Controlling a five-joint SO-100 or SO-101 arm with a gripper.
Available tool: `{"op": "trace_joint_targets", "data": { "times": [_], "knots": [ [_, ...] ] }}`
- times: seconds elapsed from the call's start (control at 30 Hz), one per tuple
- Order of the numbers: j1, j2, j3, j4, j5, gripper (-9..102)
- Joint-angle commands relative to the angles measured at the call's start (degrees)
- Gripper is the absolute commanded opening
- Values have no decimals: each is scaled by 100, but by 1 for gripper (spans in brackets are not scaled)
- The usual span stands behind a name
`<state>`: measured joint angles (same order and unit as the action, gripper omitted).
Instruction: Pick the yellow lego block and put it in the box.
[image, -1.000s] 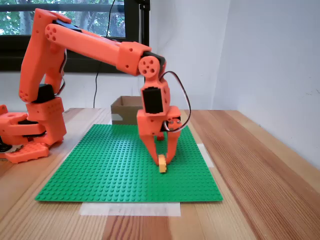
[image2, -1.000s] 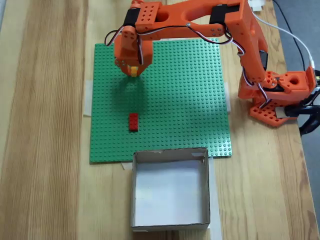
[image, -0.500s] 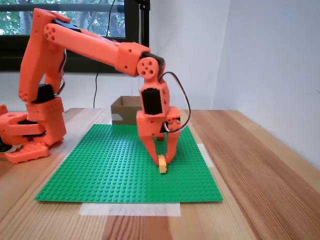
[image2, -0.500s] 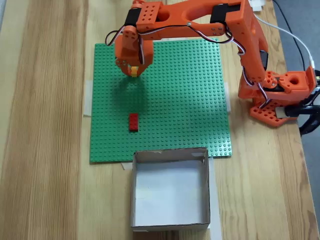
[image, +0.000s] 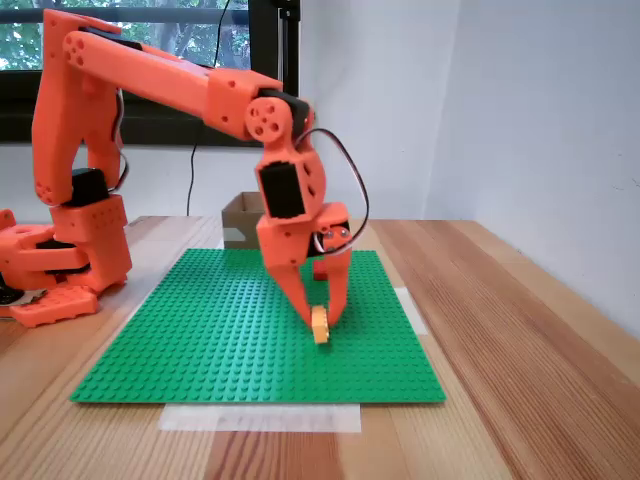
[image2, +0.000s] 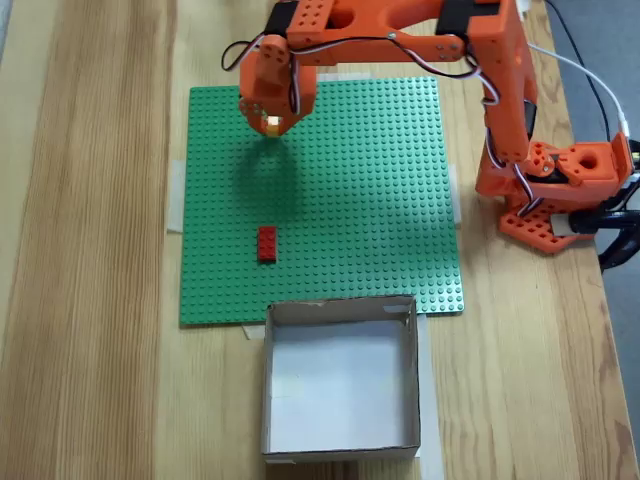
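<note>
The yellow lego block (image: 319, 327) hangs slightly tilted between the orange fingertips of my gripper (image: 319, 317), just above the green baseplate (image: 200, 330). From above, the gripper (image2: 271, 127) is near the plate's top left corner, shut on the yellow lego block (image2: 272, 124), whose top peeks out between the fingers. The box (image2: 340, 306), brown cardboard with a pale inside, stands open below the plate's bottom edge. In the side-on fixed view the box (image: 243, 212) sits behind the arm.
A small red brick (image2: 266, 243) lies on the green baseplate (image2: 370, 200) between the gripper and the box. The arm's orange base (image2: 560, 190) stands off the plate's right side, with cables. Bare wooden table (image2: 90, 250) surrounds the plate.
The arm has risen and drawn back a little, taking the yellow block with it. Seen from above, the gripper has shifted toward the plate's top edge, away from its shadow.
</note>
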<state>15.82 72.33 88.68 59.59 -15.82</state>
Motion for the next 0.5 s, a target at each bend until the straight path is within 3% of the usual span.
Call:
{"op": "trace_joint_targets", "data": {
  "times": [0.0,0.47],
  "knots": [
    [53,598,79,-62,-9,-1],
    [-466,2593,1028,308,-501,-1]
  ]
}}
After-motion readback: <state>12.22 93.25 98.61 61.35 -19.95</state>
